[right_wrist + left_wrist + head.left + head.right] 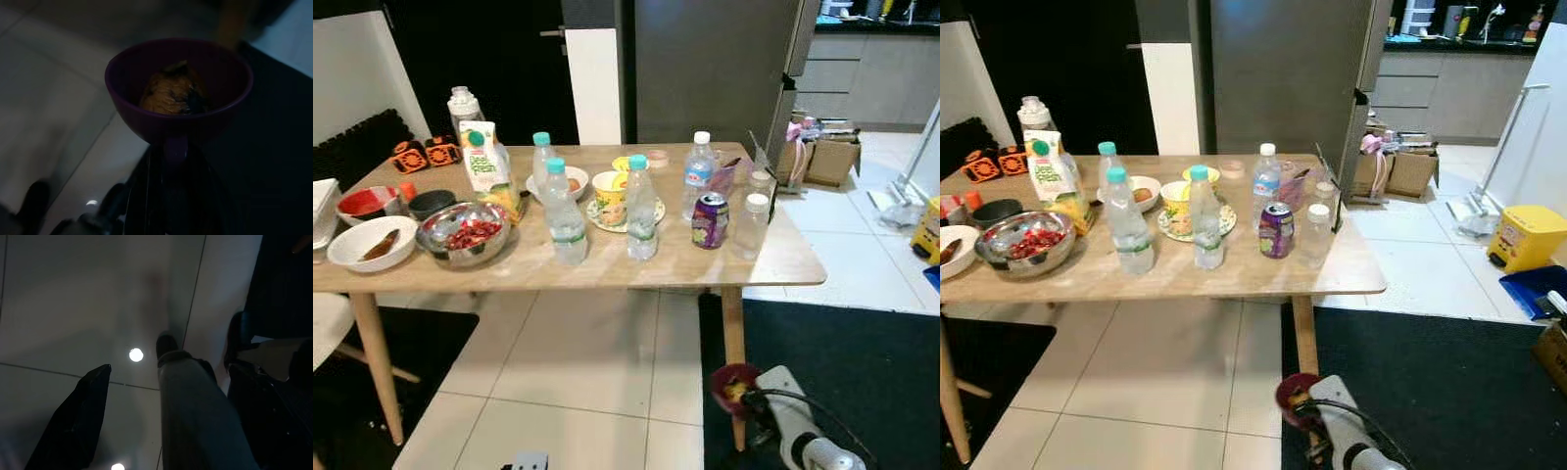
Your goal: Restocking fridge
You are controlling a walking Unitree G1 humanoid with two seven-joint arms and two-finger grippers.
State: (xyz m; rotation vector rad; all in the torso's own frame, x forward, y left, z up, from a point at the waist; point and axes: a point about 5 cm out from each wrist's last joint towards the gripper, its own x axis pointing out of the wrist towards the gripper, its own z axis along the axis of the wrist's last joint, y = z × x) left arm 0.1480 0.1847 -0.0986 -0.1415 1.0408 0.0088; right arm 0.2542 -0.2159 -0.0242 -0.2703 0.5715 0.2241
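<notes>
Hanging low beside the table leg (733, 333), the right pincer (168, 147) grips a purple bowl (179, 88) of food.

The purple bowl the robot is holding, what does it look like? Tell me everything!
The purple bowl is small, round and deep, and looks like smooth plastic. It sits upright with its mouth open. Inside lies a lumpy orange-brown piece of food with a dark patch; what it is cannot be told. The right gripper is shut on the bowl's near side. The bowl is held low over the floor, beside the wooden table leg and well below the tabletop, where pale tiles meet the dark rug.
</notes>
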